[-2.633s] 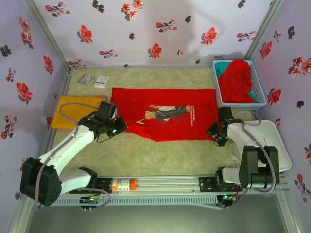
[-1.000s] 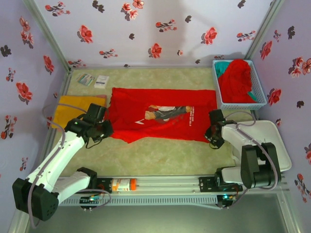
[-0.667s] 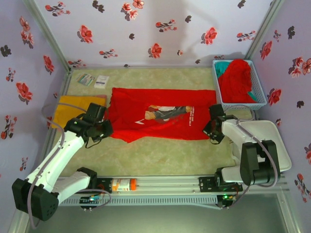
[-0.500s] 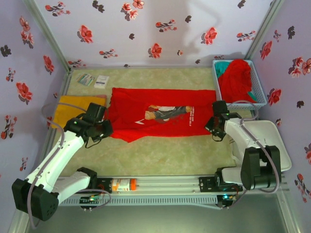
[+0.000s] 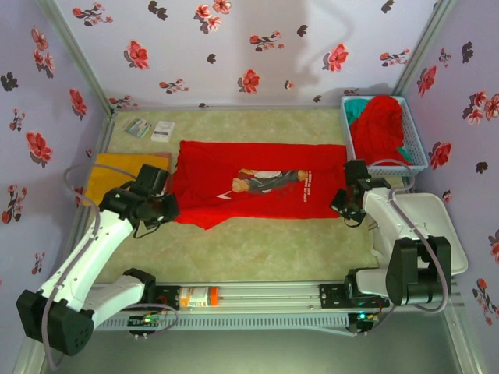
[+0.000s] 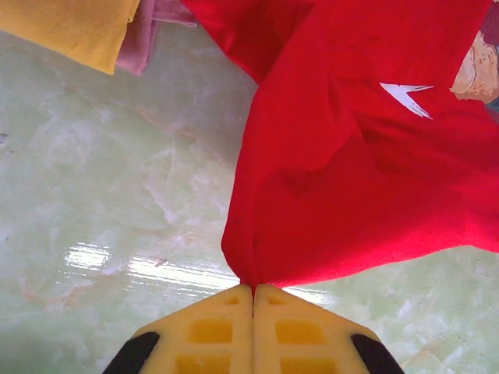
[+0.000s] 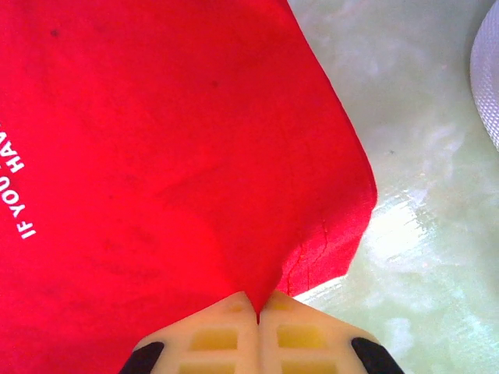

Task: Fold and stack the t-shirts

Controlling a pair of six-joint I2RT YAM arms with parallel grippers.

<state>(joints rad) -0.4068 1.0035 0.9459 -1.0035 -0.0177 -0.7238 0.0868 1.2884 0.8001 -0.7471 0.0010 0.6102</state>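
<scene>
Left gripper [image 6: 253, 288] clamps the near corner of the printed red t-shirt [image 5: 257, 183] farthest from the blue basket [image 5: 390, 167]; right gripper [image 7: 259, 300] clamps the near corner beside that basket. The shirt lies spread left of the basket. The first fold appears to be in hand; it calls for raising both corners together, evenly.

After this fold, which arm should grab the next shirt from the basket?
Right, probably: the right gripper sits near the blue basket; the left gripper holds the opposite end of the red t-shirt.
</scene>
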